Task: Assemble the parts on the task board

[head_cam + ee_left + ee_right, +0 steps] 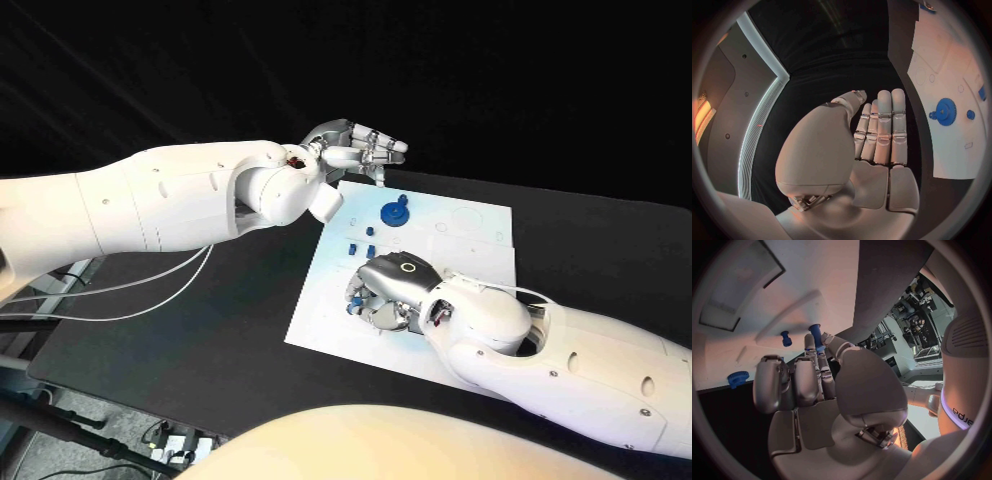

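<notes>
The white task board (462,235) lies in the middle of the black table. A blue gear (392,212) sits on its far part, with small blue parts (372,233) just nearer. My right hand (389,295) is well above the board's near part and pinches a blue peg (815,334) between thumb and fingertip. Another blue peg (786,338) stands on the board beyond it, and the gear (737,378) is off to one side. My left hand (353,145) hovers above the board's far left corner with its fingers (882,125) partly curled, holding nothing. The gear (945,111) lies beside it.
Black table (202,330) surrounds the board on all sides. White cables (144,285) hang off the table's left edge under my left arm. Faint printed outlines mark the board's far right part (469,215).
</notes>
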